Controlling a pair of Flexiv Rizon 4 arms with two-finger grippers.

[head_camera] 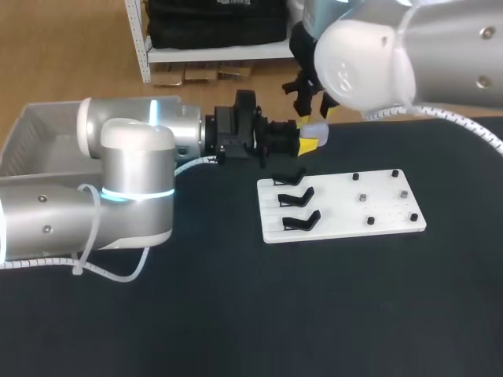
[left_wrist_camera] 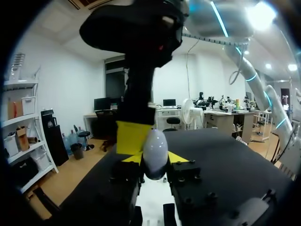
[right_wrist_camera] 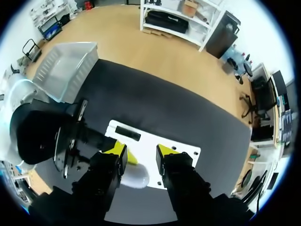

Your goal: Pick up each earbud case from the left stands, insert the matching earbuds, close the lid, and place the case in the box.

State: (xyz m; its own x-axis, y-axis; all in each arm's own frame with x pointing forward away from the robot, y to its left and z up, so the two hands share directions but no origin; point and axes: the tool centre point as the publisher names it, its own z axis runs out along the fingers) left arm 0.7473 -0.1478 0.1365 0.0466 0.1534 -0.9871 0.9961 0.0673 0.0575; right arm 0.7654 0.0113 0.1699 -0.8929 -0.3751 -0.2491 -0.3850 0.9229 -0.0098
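Earbud case (head_camera: 316,129), a white, glossy, egg-shaped plastic shell, is held in the air above the dark bench (head_camera: 314,314). It sits just past the far edge of the white flat board (head_camera: 381,214), whose three black stands (head_camera: 297,196) carry no case. Left jaws are closed on the case from two sides, yellow fingertips (left_wrist_camera: 180,157) against its lower flanks. Right jaws hang above it, partly open; whether a tip touches the shell cannot be told. The shell is probably light and rigid but slick and rounded, so it is liable to slip from a pinch. A hold across its widest part looks safest. The clear plastic box (head_camera: 31,133) stands well apart.
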